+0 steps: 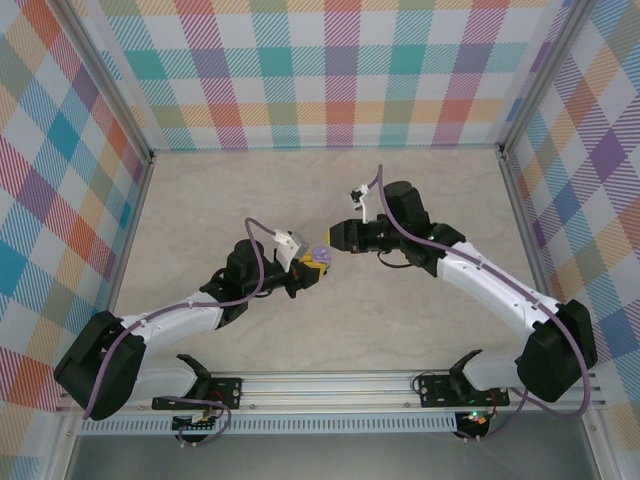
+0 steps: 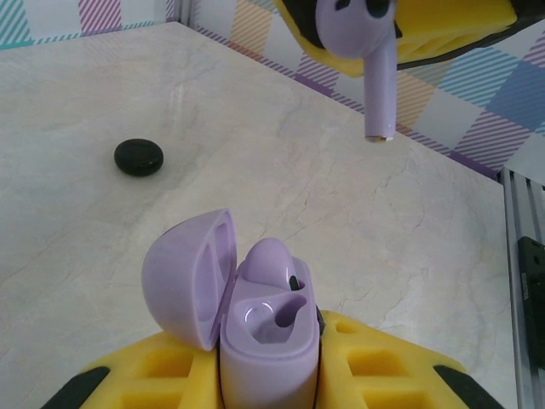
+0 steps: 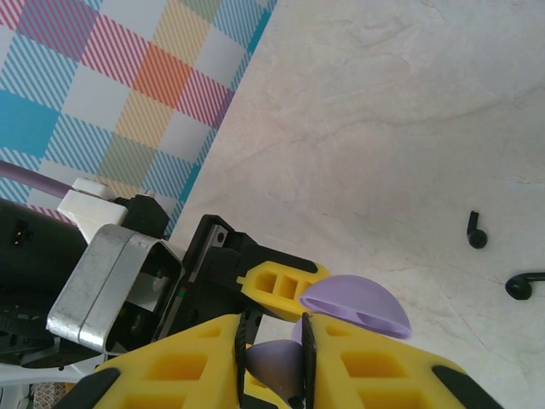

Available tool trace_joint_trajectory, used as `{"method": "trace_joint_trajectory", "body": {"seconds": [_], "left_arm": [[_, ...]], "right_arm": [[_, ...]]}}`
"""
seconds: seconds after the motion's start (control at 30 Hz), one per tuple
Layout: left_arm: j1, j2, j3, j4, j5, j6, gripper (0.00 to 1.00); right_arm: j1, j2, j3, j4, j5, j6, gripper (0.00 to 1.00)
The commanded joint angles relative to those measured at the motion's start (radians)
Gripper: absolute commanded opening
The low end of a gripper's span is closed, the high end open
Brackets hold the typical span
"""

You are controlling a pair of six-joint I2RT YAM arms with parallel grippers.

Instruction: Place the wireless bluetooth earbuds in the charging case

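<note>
My left gripper (image 2: 268,375) is shut on the base of a lavender charging case (image 2: 266,354), held above the table's middle (image 1: 318,257). Its lid (image 2: 189,277) is swung open to the left. One lavender earbud (image 2: 272,260) sits in the far socket, and the near socket (image 2: 271,317) is bare. My right gripper (image 3: 274,362) is shut on a second lavender earbud (image 3: 277,365). In the left wrist view that earbud (image 2: 379,77) hangs stem-down above and beyond the case, apart from it. Two black earbuds (image 3: 477,230) (image 3: 521,285) lie loose on the table.
A closed black round case (image 2: 139,158) rests on the marble tabletop to the far left of the held case. Checked walls (image 1: 320,70) enclose the table on three sides. A metal rail (image 1: 340,385) runs along the near edge by the arm bases.
</note>
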Motion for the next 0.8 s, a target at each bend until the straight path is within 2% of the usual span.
{"method": "trace_joint_trajectory", "body": {"seconds": [0.0, 0.77], "left_arm": [[-0.017, -0.011, 0.027, 0.064, 0.047, 0.013, 0.25], [-0.019, -0.065, 0.047, 0.071, 0.050, -0.050, 0.25]], "right_arm": [[0.018, -0.012, 0.031, 0.055, -0.001, -0.033, 0.25], [0.065, 0.025, 0.050, 0.065, 0.033, -0.072, 0.25]]}}
